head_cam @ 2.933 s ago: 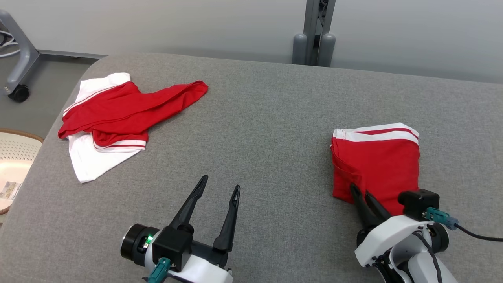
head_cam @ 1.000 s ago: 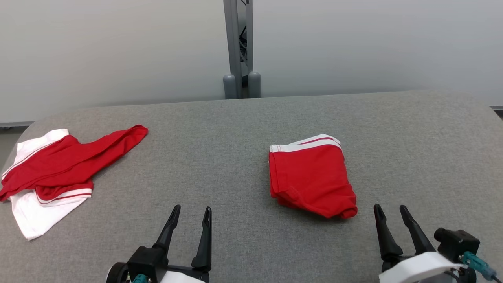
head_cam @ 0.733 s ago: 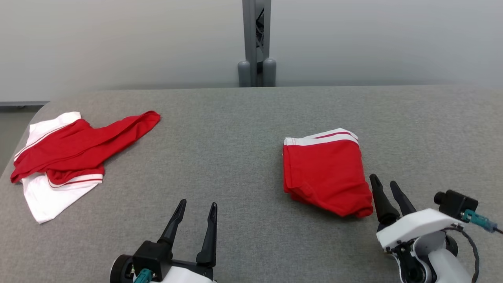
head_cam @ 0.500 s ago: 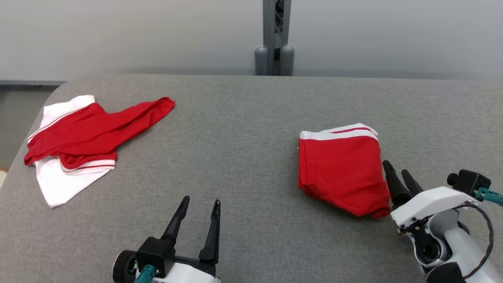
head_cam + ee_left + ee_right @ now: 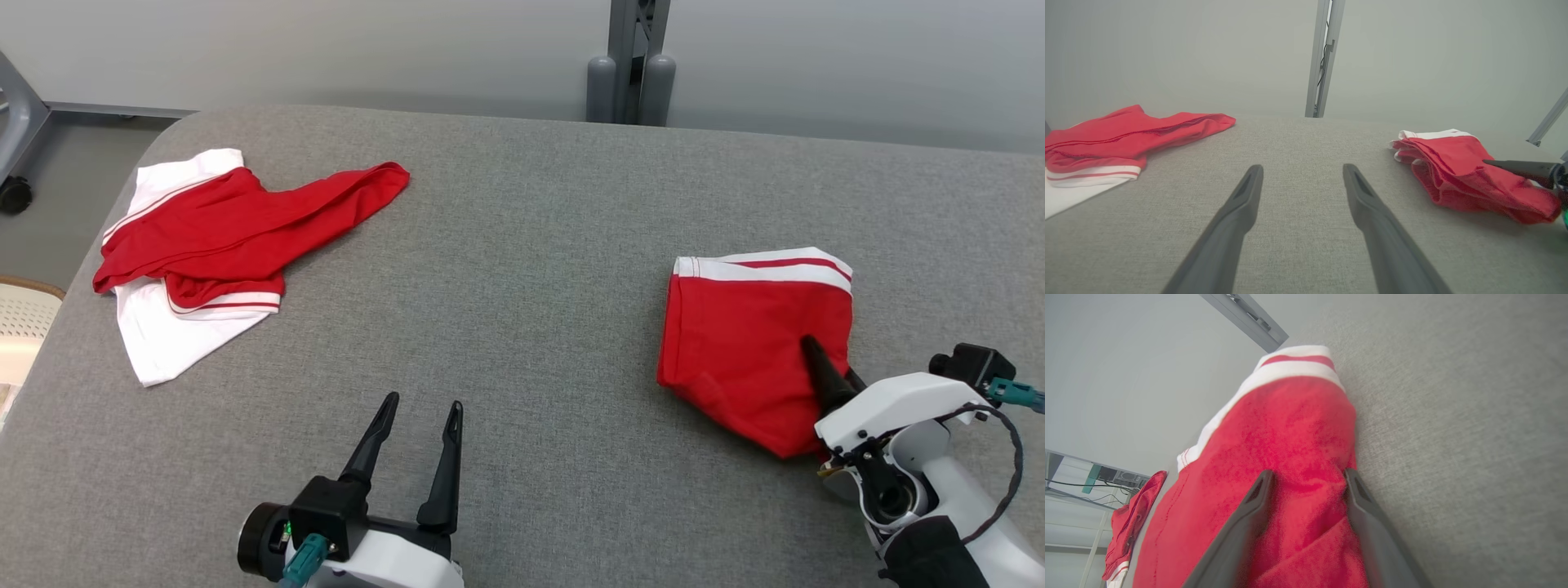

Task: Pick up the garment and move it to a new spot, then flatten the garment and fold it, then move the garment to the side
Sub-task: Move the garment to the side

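Note:
The folded red garment with a white band along its far edge lies on the right half of the grey table. My right gripper straddles its near right edge, one finger on top of the fabric and the other beneath it. In the right wrist view the garment bulges between the two fingers of the right gripper, which stand wide apart. My left gripper hovers open and empty over bare table near the front, well left of the garment.
A second red and white garment lies crumpled at the table's far left corner. A grey post stands behind the far edge. Off the left edge are a pale basket and a caster wheel.
The head camera has swung and tilted down. My right gripper has come forward from beside the folded garment and now has its right edge between the fingers. The left gripper stays open.

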{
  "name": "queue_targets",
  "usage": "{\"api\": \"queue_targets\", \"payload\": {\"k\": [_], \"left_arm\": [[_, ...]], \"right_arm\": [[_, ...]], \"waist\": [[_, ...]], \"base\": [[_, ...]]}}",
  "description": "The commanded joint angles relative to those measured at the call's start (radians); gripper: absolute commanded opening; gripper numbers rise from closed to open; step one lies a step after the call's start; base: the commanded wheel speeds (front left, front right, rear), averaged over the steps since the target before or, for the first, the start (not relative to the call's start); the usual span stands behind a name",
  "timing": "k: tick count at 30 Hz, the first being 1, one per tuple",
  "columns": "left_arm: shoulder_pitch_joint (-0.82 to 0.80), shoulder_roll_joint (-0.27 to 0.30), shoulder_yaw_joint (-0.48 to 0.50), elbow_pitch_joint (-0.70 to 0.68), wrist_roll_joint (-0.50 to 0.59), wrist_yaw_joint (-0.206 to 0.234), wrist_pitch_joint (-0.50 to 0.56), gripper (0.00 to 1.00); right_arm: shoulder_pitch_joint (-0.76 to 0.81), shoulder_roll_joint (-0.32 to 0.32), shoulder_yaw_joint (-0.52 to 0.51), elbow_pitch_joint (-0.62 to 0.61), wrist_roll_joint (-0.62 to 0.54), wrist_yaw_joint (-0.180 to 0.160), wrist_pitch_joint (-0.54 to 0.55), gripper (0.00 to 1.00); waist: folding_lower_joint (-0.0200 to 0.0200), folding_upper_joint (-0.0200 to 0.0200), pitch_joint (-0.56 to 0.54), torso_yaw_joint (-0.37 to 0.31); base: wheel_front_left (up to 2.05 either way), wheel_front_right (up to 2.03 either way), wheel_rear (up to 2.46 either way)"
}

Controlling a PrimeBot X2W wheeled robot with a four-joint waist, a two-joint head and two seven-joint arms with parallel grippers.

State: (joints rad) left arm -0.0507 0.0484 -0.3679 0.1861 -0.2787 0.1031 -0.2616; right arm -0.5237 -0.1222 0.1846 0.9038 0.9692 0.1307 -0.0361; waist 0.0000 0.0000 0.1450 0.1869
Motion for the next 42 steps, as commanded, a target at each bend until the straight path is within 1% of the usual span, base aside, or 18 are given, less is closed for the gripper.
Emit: {"api": "queue_targets", "payload": {"k": [1,2,3,4,11,16,21,26,27,28,32,33,38,42], "left_arm": [[-0.019,0.004,0.004,0.0,0.006,0.002,-0.004,1.0],[-0.02,0.004,0.005,0.0,0.005,0.004,-0.004,1.0],[-0.019,0.004,0.005,0.0,0.005,0.004,-0.004,1.0],[-0.019,0.004,0.006,0.0,0.004,0.005,-0.004,1.0],[-0.018,0.004,0.011,-0.005,0.01,0.007,-0.004,1.0],[-0.017,0.004,0.019,-0.03,0.022,-0.004,-0.004,1.0],[-0.008,0.004,0.035,-0.072,0.042,-0.022,-0.004,1.0],[-0.017,0.005,0.047,-0.085,0.065,-0.041,-0.004,1.0],[-0.017,0.005,0.047,-0.085,0.065,-0.041,-0.004,1.0],[-0.018,0.005,0.048,-0.086,0.073,-0.048,-0.004,1.0],[-0.016,0.005,0.049,-0.085,0.086,-0.059,-0.004,1.0],[-0.016,0.005,0.049,-0.085,0.086,-0.059,-0.004,1.0],[-0.015,0.007,0.044,-0.084,0.096,-0.077,-0.004,1.0],[-0.03,0.013,0.039,-0.084,0.11,-0.093,-0.004,1.0]], "right_arm": [[-0.008,-0.006,0.009,0.009,-0.004,0.0,-0.011,0.34],[-0.009,-0.007,0.018,0.016,-0.007,0.0,-0.017,0.17],[-0.011,-0.006,0.026,0.022,-0.007,0.0,-0.024,0.05],[-0.013,-0.008,0.035,0.028,-0.01,0.0,-0.033,0.0],[-0.025,-0.022,0.084,0.029,-0.003,0.0,-0.093,0.0],[-0.035,-0.032,0.125,0.029,-0.016,0.0,-0.135,0.0],[-0.043,-0.036,0.159,0.017,-0.009,0.0,-0.164,0.0],[-0.054,-0.035,0.187,0.016,0.006,0.0,-0.181,0.0],[-0.054,-0.035,0.187,0.016,0.006,0.0,-0.181,0.0],[-0.055,-0.036,0.196,0.016,0.012,0.0,-0.188,0.0],[-0.052,-0.032,0.214,0.014,0.027,0.0,-0.198,0.0],[-0.052,-0.032,0.214,0.014,0.027,0.0,-0.198,0.0],[-0.052,-0.03,0.232,0.012,0.048,0.0,-0.208,0.0],[-0.068,-0.031,0.244,0.015,0.055,0.0,-0.216,0.0]], "waist": [[0.0,0.0,-0.001,0.0],[0.0,0.0,-0.001,-0.001],[0.0,0.0,-0.002,-0.001],[0.0,0.0,-0.003,-0.002],[0.0,0.0,-0.009,-0.022],[0.0,0.0,-0.015,-0.061],[0.0,0.0,-0.007,-0.133],[0.0,0.0,0.0,-0.226],[0.0,0.0,0.0,-0.226],[0.0,0.0,0.002,-0.261],[0.0,0.0,0.007,-0.334],[0.0,0.0,0.007,-0.334],[0.0,0.0,0.017,-0.419],[0.0,0.0,0.038,-0.472]], "base": [[0.0,0.0,0.0],[0.0,0.0,0.0],[0.0,0.0,0.0],[0.0,0.0,0.0],[0.0,0.0,0.0],[0.0,0.0,0.0],[0.0,0.0,0.0],[0.0,0.0,0.0],[0.0,0.0,0.0],[0.0,0.0,0.0],[0.0,0.0,0.0],[0.0,0.0,0.0],[0.0,0.0,0.0],[0.0,0.0,0.0]]}}
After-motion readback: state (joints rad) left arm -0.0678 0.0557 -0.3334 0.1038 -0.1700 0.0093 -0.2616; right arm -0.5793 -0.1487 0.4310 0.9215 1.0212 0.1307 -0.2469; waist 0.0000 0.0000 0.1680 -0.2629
